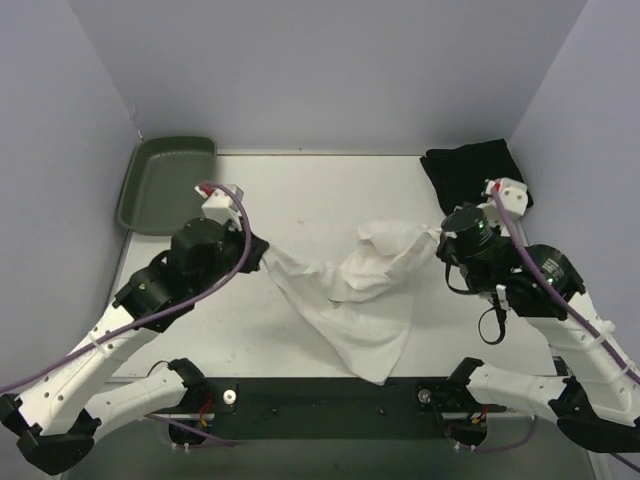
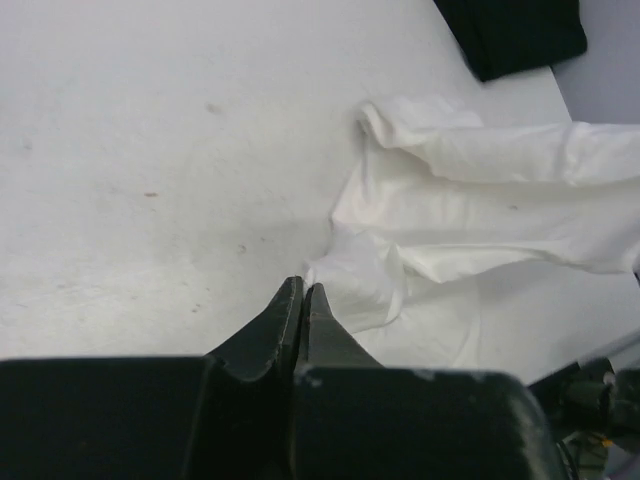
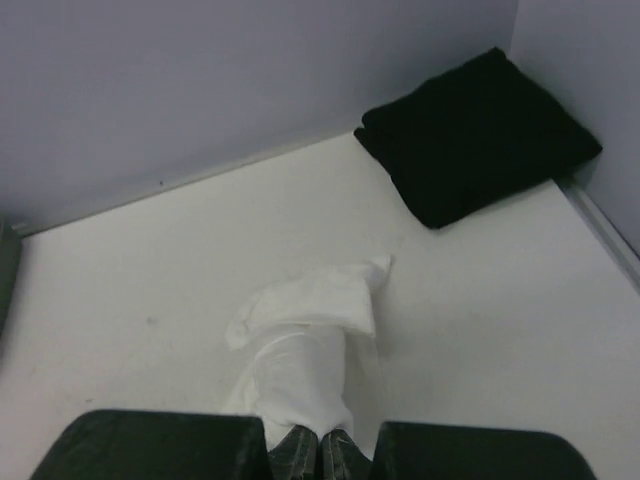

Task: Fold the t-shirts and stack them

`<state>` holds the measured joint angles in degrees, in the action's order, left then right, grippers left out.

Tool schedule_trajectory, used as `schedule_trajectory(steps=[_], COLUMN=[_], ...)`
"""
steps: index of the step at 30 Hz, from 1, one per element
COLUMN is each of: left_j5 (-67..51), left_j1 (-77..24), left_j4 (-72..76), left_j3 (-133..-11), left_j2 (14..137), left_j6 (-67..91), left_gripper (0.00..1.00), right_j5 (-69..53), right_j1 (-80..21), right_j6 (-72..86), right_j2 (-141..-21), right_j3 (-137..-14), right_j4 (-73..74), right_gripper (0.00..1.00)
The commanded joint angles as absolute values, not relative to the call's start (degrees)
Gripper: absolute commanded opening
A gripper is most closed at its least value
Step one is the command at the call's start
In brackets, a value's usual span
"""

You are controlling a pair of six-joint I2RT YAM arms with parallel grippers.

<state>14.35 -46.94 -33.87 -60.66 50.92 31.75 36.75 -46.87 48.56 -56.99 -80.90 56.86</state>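
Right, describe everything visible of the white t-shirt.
The white t-shirt is plain, soft, crumpled cloth, unfolded, spread in a rough triangle across the middle of the table. Its upper edge is strung between the two arms: the left gripper is shut on one end, the right gripper on a bunched end. The rest trails to the near table edge. It lies apart from the folded black t-shirt.

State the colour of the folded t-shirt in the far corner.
Black t-shirt; best in right wrist view.
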Motion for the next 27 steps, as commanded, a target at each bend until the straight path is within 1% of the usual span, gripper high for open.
schedule_trajectory(steps=[1, 2, 4, 6, 7, 8, 9, 11, 12, 13, 14, 21, 27], left_j5=[12.66, 12.4, 12.57, 13.18, 13.62, 14.49, 14.94, 15.99, 16.26, 16.96, 16.96, 14.85, 12.93], left_j1=[-38.25, -35.8, -34.02, -31.65, -31.12, -30.68, -30.15, -30.06, -30.06, -30.23, -30.23, -30.23, -30.23], left_j4=[-40.86, -41.39, -42.71, -43.59, -43.85, -44.29, -44.99, -45.79, -46.23, -47.97, -48.42, -44.74, -43.16], left_j3=[-71.79, -76.59, -81.1, -88.63, -91.38, -93.84, -99.61, -104.3, -107.02, -113.32, -115.55, -115.84, -115.67], left_j2=[52.38, 53.43, 54.4, 55.98, 56.42, 57.56, 58.26, 60.02, 60.64, 61.51, 61.26, 55.29, 51.52], left_j6=[21.2, 20.31, 18.03, 16.79, 15.13, 14.25, 13.54, 11.26, 10.55, 9.76, 10.28, 9.93, 11.16], left_gripper=[0.0, 0.0, 0.0, 0.0, 0.0, 0.0, 0.0, 0.0, 0.0, 0.0, 0.0, 0.0, 0.0], right_j5=[38.24, 37.8, 37.09, 35.6, 35.77, 36.64, 36.82, 36.39, 35.6, 34.46, 34.02, 25.85, 13.48], right_j1=[-41.5, -40.79, -39.73, -39.02, -38.85, -38.76, -38.76, -38.76, -38.76, -38.85, -38.85, -38.94, -38.85], right_j6=[35.7, 34.38, 31.82, 29.81, 28.49, 27.69, 27.16, 25.32, 25.31, 25.49, 25.58, 24.7, 24.43], right_j2=[-61.86, -62.57, -63.8, -63.81, -63.81, -63.9, -64.68, -65.65, -65.92, -65.48, -64.7, -58.72, -57.57], right_j3=[-97.49, -100.26, -108.49, -113.01, -114.85, -119.22, -121.53, -128.72, -130.5, -132.61, -132.71, -128.76, -132.62], right_j4=[55.2, 54.59, 53.27, 50.03, 49.14, 48.52, 48.08, 48.25, 48.43, 48.51, 48.52, 44.92, 43.42], right_gripper=[0.0, 0.0, 0.0, 0.0, 0.0, 0.0, 0.0, 0.0, 0.0, 0.0, 0.0, 0.0, 0.0])
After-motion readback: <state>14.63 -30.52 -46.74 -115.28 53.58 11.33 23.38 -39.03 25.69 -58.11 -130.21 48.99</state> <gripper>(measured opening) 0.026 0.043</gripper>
